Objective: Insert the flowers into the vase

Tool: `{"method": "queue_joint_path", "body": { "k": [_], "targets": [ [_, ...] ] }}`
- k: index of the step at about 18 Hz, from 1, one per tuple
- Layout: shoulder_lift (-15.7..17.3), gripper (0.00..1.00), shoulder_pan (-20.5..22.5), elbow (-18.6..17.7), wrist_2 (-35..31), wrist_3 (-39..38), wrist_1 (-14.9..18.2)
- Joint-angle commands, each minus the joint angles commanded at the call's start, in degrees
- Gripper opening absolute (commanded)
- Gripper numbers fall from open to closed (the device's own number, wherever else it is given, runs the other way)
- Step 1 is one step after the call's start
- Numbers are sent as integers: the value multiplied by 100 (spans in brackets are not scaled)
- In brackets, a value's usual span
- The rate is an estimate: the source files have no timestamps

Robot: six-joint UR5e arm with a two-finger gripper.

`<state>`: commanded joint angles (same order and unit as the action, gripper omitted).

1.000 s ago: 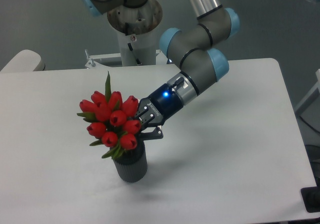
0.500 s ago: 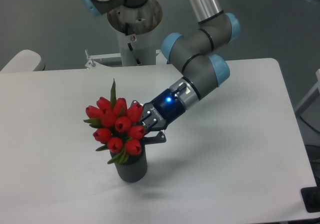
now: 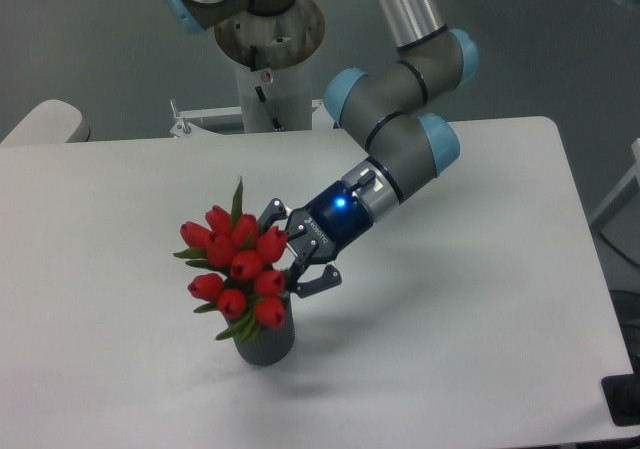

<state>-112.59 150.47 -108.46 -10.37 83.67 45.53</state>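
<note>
One white table (image 3: pixel 450 299) before a grey wall (image 3: pixel 90 39).

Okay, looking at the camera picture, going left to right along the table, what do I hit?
Bunch of red tulip buds with green leaves standing in the small dark grey ribbed vase → black two-finger claw, open → grey and blue robot arm.

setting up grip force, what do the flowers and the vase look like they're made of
The flowers: probably plastic or foam, since the red buds look uniform, smooth and slightly waxy. The vase: dark grey, matte, ribbed sides; could be plastic or ceramic, not clear which.
</note>
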Motion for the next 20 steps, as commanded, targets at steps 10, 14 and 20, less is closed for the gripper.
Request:
{"method": "queue_joint_path", "body": {
  "k": [10, 14, 20],
  "targets": [
    [26, 100, 149, 9, 0, 53, -9],
    [131, 100, 456, 9, -17, 62, -18],
    [483, 100, 1010, -9, -88, 44, -9]
  ]
}}
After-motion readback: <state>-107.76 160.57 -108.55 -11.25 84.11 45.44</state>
